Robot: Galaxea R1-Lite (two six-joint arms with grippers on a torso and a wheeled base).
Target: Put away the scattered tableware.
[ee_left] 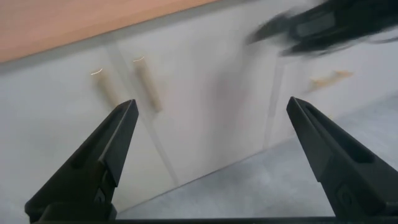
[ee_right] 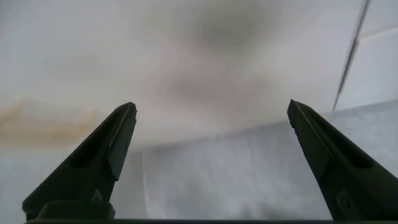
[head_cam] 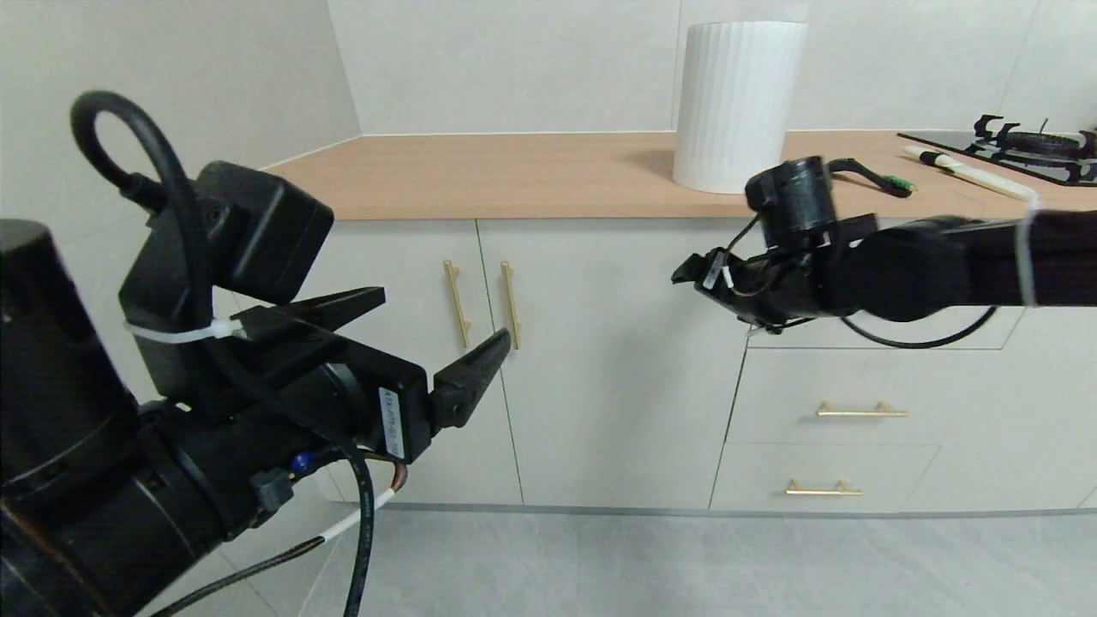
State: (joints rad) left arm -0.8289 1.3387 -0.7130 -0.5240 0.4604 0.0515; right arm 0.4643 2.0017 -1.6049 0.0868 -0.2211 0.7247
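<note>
Tableware: one pale utensil (head_cam: 968,170), long and slim, lies on the desk (head_cam: 514,176) at its far right, just beside the stove (head_cam: 1033,146); no pincer touches it.
Left pincer (head_cam: 444,315): spread wide, nothing between the fingers; held in the air before the cabinet doors, below the level of the desk top.
Left pincer, wrist view (ee_left: 211,106): both fingers well apart; the two door handles (ee_left: 146,84) sit on either side of the left finger's tip, farther off (blurred).
Right pincer (head_cam: 698,274): spread, empty; it hangs just under the front edge of the desk, close to the cabinet front at the seam between doors and drawers.
Right pincer, wrist view (ee_right: 211,107): fingers wide apart, a pale panel and a strip of floor behind them (too blurred to tell more).
Pincers to each other: well apart, left one nearer the camera, right one nearer the cabinet.
Cabinet doors: two pale doors, shut, each with an upright brass handle (head_cam: 457,302) beside the middle seam.
Drawers: to the right of the doors; two horizontal brass handles show, the middle (head_cam: 861,411) and the lower (head_cam: 824,490).
White ribbed vessel (head_cam: 737,103): upright on the desk, near the front edge, above and behind the right pincer, well apart from the pale utensil.
Floor (head_cam: 686,566): grey tiles under the cabinet.
</note>
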